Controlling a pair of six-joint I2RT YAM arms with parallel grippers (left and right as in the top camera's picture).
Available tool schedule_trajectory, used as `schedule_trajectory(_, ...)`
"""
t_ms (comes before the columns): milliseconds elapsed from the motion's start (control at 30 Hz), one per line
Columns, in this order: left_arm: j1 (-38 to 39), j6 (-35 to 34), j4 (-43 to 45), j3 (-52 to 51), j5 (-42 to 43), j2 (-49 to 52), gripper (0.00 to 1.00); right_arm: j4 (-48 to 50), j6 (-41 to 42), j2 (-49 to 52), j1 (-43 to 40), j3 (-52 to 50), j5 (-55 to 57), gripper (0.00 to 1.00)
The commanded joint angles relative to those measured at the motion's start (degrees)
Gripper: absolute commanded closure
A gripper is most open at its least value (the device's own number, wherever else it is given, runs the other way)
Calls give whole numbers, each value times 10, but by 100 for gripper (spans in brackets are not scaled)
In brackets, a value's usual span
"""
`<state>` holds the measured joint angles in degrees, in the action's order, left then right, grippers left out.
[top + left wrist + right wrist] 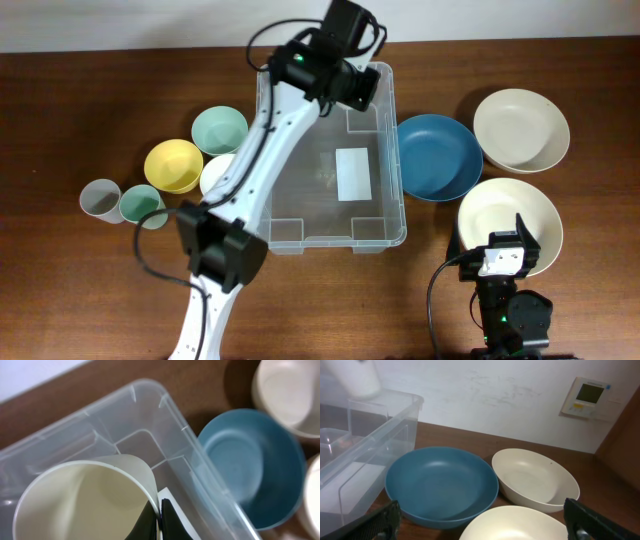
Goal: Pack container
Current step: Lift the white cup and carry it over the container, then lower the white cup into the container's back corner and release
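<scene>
The clear plastic container [393,190] stands mid-table, with a white label [353,173] on its base. My left gripper [352,88] hangs over its far right corner. In the left wrist view the fingers [161,521] are shut on the rim of a cream cup [85,497], held above the container [150,425]. In the right wrist view the cup [357,377] shows above the container [375,430]. My right gripper [505,255] is open and empty over the near cream bowl [510,215]; its fingers [487,527] are spread wide.
A blue bowl [437,155] lies right of the container, and a second cream bowl [521,130] lies beyond it. Left of the container are a green bowl [220,128], a yellow bowl [174,165], a white bowl [215,175], a grey cup [100,198] and a green cup [143,205].
</scene>
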<state>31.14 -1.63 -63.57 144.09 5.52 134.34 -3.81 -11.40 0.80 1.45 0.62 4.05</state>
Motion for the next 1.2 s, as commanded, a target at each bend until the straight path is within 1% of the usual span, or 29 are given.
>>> schedule_trajectory(0,3,26,15,1,-7,17,99,-3,-2,-3,-4,-3,9,1)
schedule_trajectory(267,3,35,53,1,-3,53,99,-3,-2,-3,-4,-3,9,1)
schedule_trajectory(1167,12,35,74,1,-4,91,99,-3,-2,-3,-4,-3,9,1)
